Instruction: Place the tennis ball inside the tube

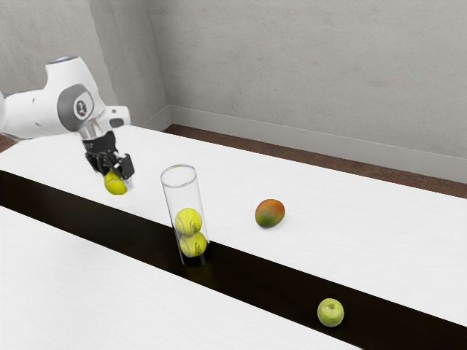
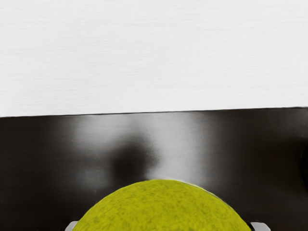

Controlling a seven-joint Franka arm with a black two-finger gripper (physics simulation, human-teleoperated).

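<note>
Pincer [image 1: 116, 174] pinches the tennis ball [image 1: 115, 184] above the counter [image 1: 350, 248], apart from the clear tube [image 1: 184, 194], where two other balls [image 1: 188, 221] sit stacked; grasp looks done, carry, alignment and release remain.

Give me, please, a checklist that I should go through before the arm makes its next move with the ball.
1. Gripper has the tennis ball between both fingers: ok.
2. Tube stands upright on the table's dark strip: ok.
3. Space remains in the tube above the two balls inside: ok.
4. Held ball is over the tube's mouth: not ok, it is off toward the exterior view's left.
5. Mango and green apple are apart from the tube: ok.
6. Grip is firm enough for carrying: cannot tell.
</note>
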